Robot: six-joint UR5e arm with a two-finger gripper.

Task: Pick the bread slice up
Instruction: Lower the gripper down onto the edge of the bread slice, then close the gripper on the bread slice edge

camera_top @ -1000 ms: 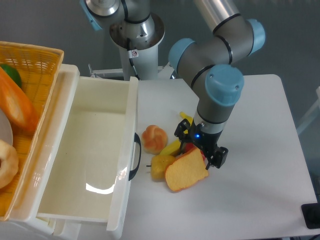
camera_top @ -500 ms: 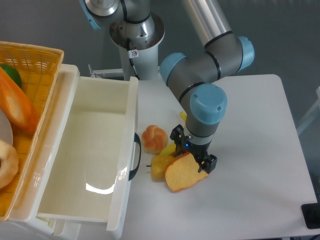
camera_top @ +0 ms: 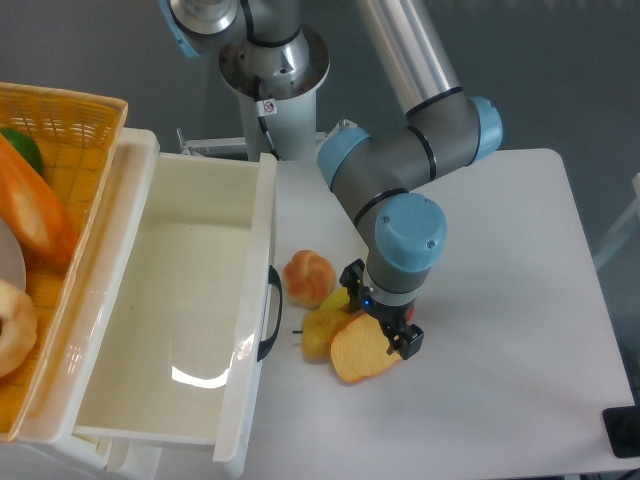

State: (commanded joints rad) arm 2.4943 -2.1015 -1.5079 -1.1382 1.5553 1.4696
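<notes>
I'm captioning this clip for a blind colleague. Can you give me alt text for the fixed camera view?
A robot arm's pincer is down over the upper edge of a yellow-orange bread slice on a white table. A yellow chunk and tan bun lie just left, beside an open white drawer.

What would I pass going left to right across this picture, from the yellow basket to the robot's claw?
Woven basket → white bin → black handle → round bun → bread slice → gripper.
</notes>
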